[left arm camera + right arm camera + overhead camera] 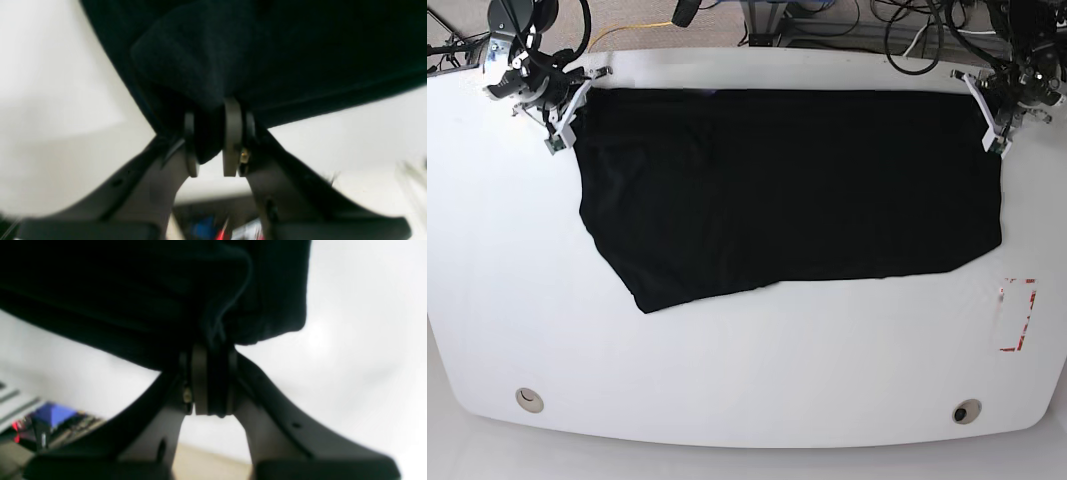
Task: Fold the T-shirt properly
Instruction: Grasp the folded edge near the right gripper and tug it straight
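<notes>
Black cloth of the T-shirt [300, 60] is pinched in the closed left gripper [210, 140]; the right gripper [210, 380] is likewise clamped on it. Spread along the table's [747, 380] far edge, both far corners are held. Next, they should be lifted together and carried toward the near edge.

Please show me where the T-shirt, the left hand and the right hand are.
T-shirt [787, 190], base view, middle of the cloth.
Left hand [210, 140], left wrist view, between fingertips.
Right hand [209, 383], right wrist view, between fingertips.

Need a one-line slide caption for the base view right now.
Both grippers, left and right, pinch the far corners of the black T-shirt spread on the white table.
</notes>
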`<state>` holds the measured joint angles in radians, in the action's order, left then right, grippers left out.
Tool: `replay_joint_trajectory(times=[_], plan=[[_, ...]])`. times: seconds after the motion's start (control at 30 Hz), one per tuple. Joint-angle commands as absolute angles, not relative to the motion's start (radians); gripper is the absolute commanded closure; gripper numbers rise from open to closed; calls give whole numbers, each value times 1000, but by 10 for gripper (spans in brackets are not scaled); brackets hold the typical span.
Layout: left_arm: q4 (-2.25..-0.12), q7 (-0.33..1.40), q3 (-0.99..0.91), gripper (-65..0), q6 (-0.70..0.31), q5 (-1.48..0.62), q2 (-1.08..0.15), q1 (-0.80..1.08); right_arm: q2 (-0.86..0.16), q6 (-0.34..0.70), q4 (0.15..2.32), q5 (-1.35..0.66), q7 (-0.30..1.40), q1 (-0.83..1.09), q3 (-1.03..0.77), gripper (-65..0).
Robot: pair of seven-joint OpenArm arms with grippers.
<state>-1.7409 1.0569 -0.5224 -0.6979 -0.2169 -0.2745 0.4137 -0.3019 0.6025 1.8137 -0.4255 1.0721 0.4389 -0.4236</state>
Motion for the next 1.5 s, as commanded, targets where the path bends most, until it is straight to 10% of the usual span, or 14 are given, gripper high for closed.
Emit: replay_joint_trajectory(times=[0.0, 0.17, 0.5, 1.0, 1.47], plan=[[-1796, 1076, -527, -82, -698, -189, -289, 446, -323, 598, 1851, -410, 1076, 461, -430, -41], [-1845, 1076, -527, -86, -698, -189, -295, 479, -325, 598, 1890, -407, 1076, 507, -430, -75], [-1845, 1087, -527, -304, -698, -191, -309, 421, -282, 599, 2028, -412, 1072, 529, -510, -637], [-1847, 1141, -526, -312, -698, -193, -309, 378, -338, 698, 2028, -653, 1072, 470, -460, -485], [-1847, 1139, -526, -312, -698, -193, -308, 378, -246, 698, 2012, -297, 1070, 292, -168, -482]])
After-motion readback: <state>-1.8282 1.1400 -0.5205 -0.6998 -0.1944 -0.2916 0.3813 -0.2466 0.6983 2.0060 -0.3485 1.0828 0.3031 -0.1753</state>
